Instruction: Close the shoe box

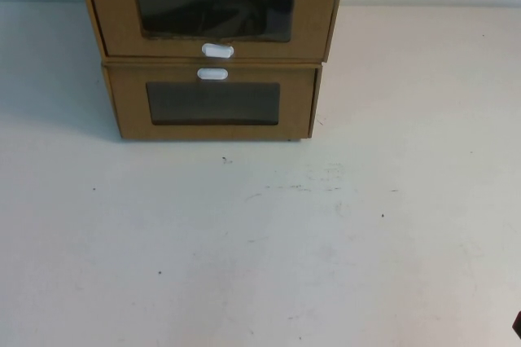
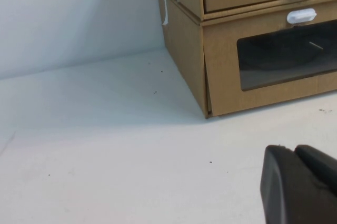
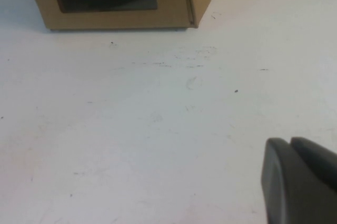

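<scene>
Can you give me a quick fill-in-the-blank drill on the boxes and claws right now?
1. The shoe box sits ____ the matching brown box.
2. The shoe box's white pull tab lies ____ its clear window.
3. The tab of the lower box lies ____ its own window.
4. The left claw and the right claw both hang over the ____ table, touching neither box.

Missing words: on top of; below; above; white

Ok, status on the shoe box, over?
Left claw and right claw both shut, low over table, short of boxes. Shoe box sits on matching box, untouched; drawer gap unclear. Nothing in the way.
</scene>
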Controlling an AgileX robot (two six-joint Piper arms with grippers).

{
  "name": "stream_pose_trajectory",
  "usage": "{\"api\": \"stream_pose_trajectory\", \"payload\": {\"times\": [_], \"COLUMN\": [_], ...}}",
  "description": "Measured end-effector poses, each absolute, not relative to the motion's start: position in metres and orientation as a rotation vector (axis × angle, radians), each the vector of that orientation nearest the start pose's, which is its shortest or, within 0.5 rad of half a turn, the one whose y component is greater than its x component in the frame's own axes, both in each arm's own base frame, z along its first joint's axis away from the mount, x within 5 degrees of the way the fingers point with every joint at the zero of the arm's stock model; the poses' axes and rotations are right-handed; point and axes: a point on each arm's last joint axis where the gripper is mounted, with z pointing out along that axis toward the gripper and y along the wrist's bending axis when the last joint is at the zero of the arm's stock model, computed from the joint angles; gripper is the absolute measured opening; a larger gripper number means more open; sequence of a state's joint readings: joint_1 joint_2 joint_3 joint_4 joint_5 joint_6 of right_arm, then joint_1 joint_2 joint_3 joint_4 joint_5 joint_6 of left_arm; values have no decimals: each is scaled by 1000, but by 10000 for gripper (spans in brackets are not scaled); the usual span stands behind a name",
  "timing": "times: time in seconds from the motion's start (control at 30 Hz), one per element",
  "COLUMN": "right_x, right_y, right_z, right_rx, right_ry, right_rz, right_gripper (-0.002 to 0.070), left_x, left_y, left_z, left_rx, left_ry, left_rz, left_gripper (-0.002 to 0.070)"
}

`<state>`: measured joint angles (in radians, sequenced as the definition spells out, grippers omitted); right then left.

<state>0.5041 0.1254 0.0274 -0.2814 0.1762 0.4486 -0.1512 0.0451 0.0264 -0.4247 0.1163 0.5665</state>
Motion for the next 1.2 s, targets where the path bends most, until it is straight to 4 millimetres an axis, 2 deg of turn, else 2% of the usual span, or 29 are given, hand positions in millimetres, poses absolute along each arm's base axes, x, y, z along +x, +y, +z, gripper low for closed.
{"api": "stream_pose_trajectory", "payload": {"times": [0.3, 0.67, 1.1, 1.2], "right_x": [58, 57, 56, 56], "right_y": [25, -2, -2, 0], "right_z": [183, 188, 185, 185], "right_rx": [-238, 141, 177, 128], "right_ry": [1776, 1682, 1705, 1714], "right_rz": [421, 116, 138, 132], "right_gripper": [-11, -11, -11, -11], "left_x": [59, 59, 59, 59], "left_y": [-13, -14, -14, -14], "left_z": [192, 192, 192, 192], "left_rx": [280, 282, 282, 282], "left_ry": [1637, 1640, 1639, 1639], "left_rz": [-45, -46, -46, -46], "left_gripper": [-2, -2, -2, -2]}}
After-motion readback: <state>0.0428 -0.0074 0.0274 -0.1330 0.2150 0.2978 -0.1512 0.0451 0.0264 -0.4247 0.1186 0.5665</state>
